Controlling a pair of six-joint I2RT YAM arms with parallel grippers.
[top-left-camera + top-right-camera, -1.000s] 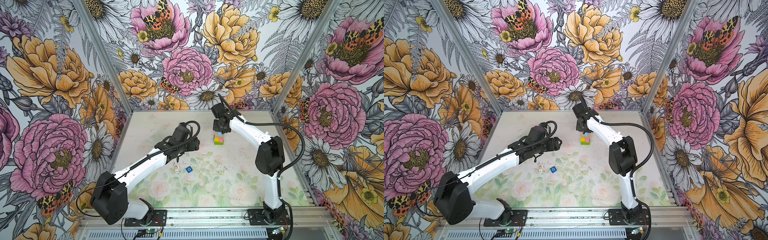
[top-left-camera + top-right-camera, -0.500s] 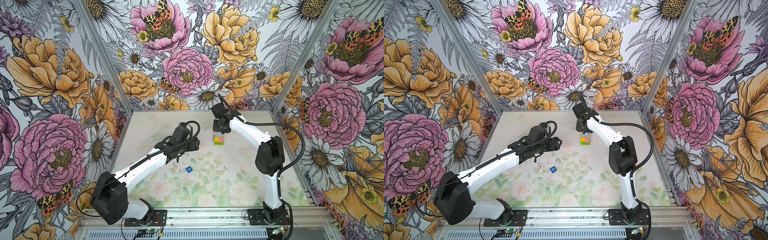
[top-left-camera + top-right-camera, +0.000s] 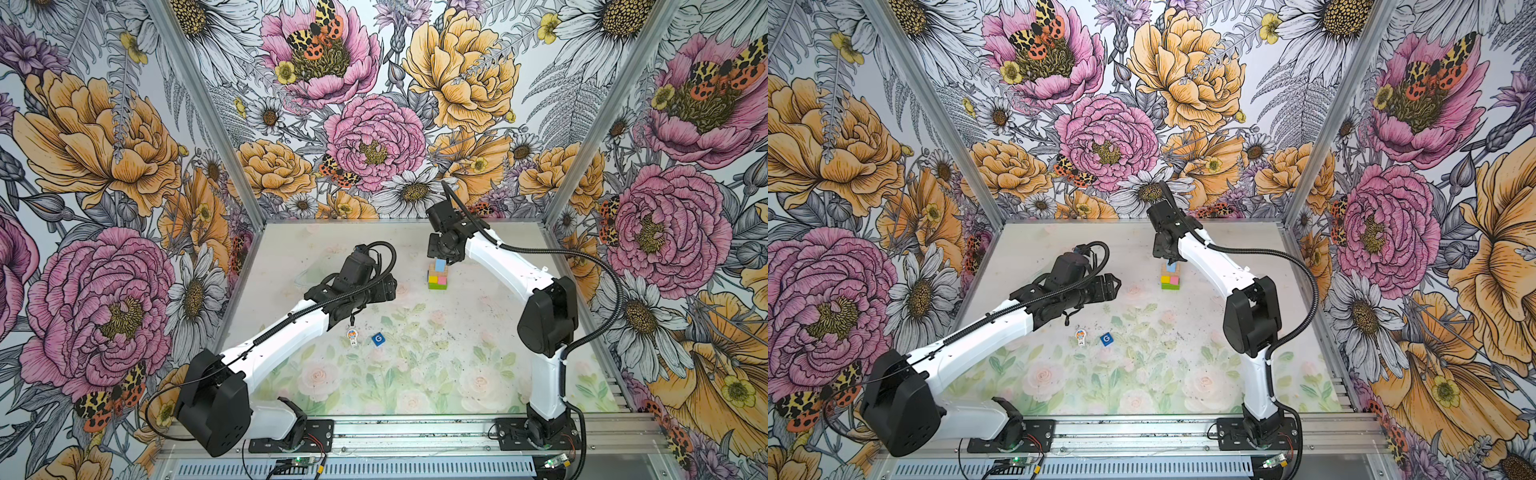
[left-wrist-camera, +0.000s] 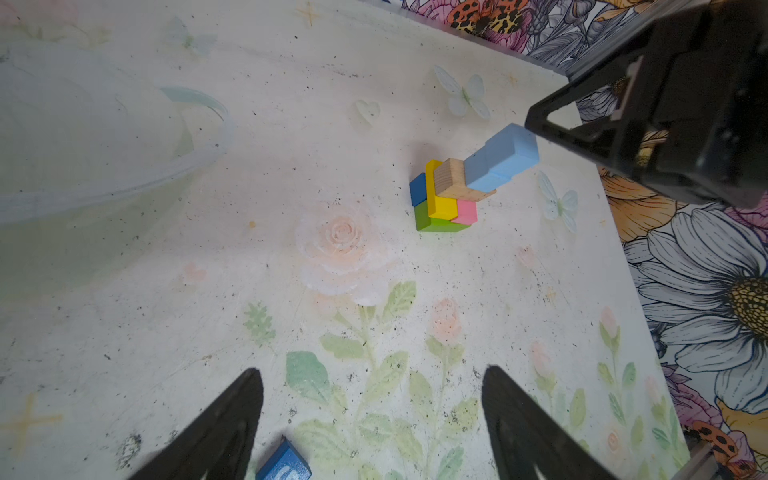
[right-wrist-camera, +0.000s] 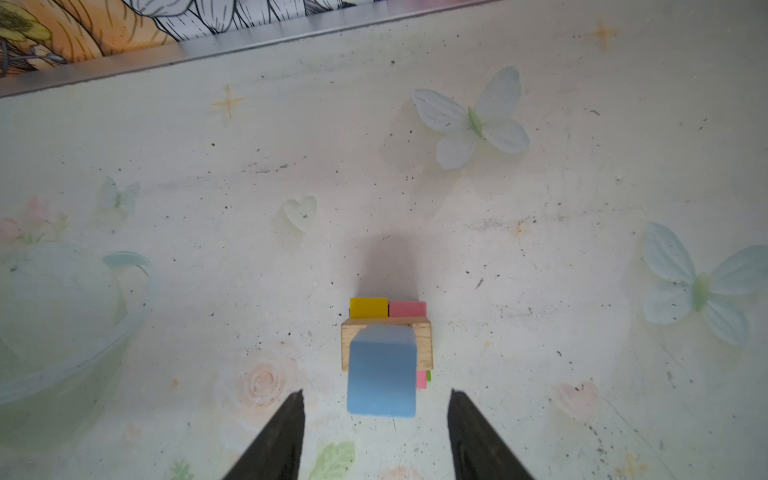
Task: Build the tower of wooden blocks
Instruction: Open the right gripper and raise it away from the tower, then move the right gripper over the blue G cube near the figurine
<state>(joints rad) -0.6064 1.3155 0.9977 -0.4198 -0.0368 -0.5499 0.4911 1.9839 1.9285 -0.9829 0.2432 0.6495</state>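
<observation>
Right wrist view, entry: wood block tower (image 5: 386, 345), standing on the floral table (image 5: 540, 208) toward the far wall, directly under the right gripper (image 5: 377, 392)

Layers from the base, read from the left wrist view: green brick (image 4: 436, 224) with a dark blue block (image 4: 417, 189) beside it; yellow brick (image 4: 440, 203) and pink brick (image 4: 465, 210) side by side; tan brick (image 4: 453, 178) across them; two light blue cubes (image 4: 498, 160), one on the other.

Right gripper: jaws apart, one either side of the upper cube, bare table visible in both gaps; holds nothing.

Left gripper (image 4: 372, 369): jaws wide apart, empty, hovering mid-table, well apart from the tower.

Loose items, both top views: white toy figure (image 3: 352, 337) and a dark blue lettered cube (image 3: 378, 339), lying near each other below the left arm.

Hazards, as judged:
- Fingers flank the top cube closely. A retreat that drifts sideways instead of rising straight could clip it and sweep both cubes off.
- The cubes show a small step where they meet, so the column is probably not flush. A light knock may be enough to shift it.
- The cube column is narrower than the tan brick and sits toward one edge, which leaves little margin.
- The top face is small, so a figure set down off-centre or pressed hard could tip the column.
- The left arm passing close while the right one hangs above risks a collision beside the tower
</observation>
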